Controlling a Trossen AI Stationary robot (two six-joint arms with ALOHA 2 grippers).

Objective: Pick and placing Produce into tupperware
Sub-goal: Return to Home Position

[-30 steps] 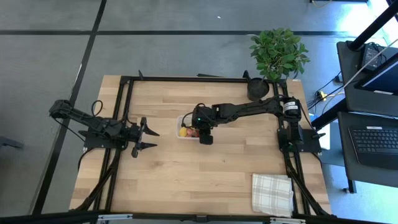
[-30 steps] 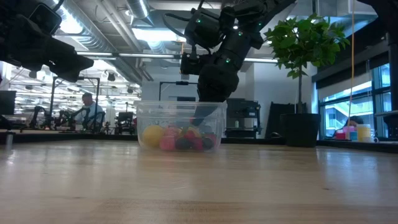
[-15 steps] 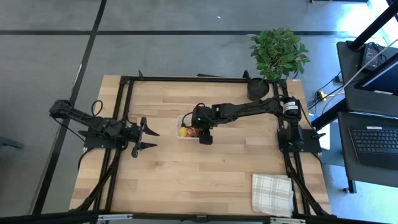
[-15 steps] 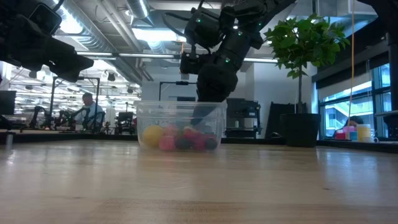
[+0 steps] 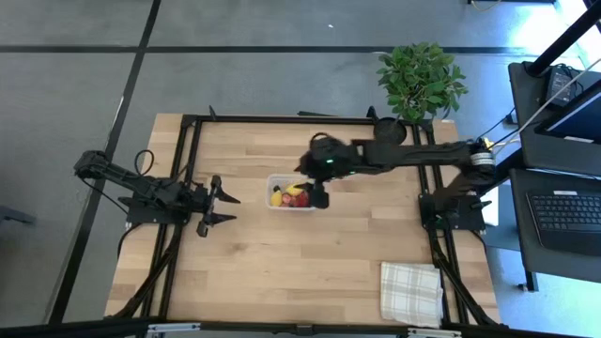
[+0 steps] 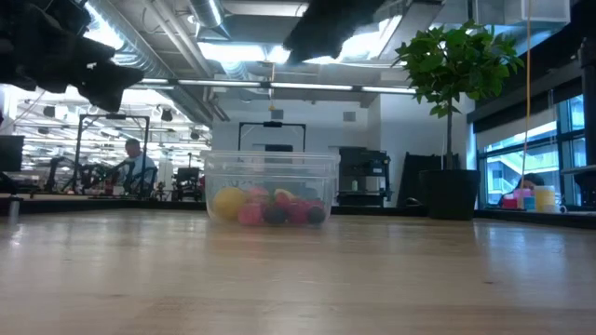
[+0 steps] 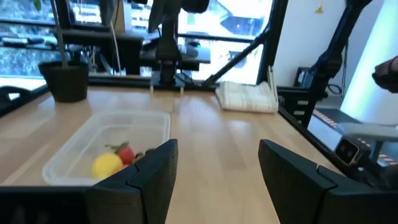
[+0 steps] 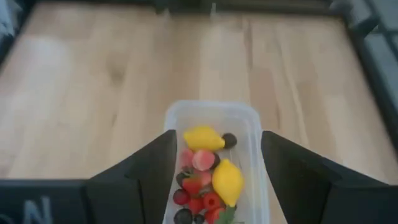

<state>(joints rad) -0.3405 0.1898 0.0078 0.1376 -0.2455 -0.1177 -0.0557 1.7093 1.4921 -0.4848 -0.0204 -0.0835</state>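
Right gripper (image 5: 319, 196): hangs above the tupperware (image 5: 279, 178), fingers spread wide, nothing held.
Left gripper (image 5: 215, 205): held above the wooden table (image 5: 282, 263), fingers apart, empty, pointing toward the tupperware.
Tupperware: directly beneath the right gripper, well apart from the left gripper.
Produce (image 8: 208, 167): inside the tupperware, below the right gripper's fingers; two yellow lemon shapes, red and dark berries.

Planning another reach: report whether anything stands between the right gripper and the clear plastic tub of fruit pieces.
Nothing visible does. The open right gripper hangs above the right end of the clear rectangular plastic tub, only air between. The left gripper waits open, off to its left.
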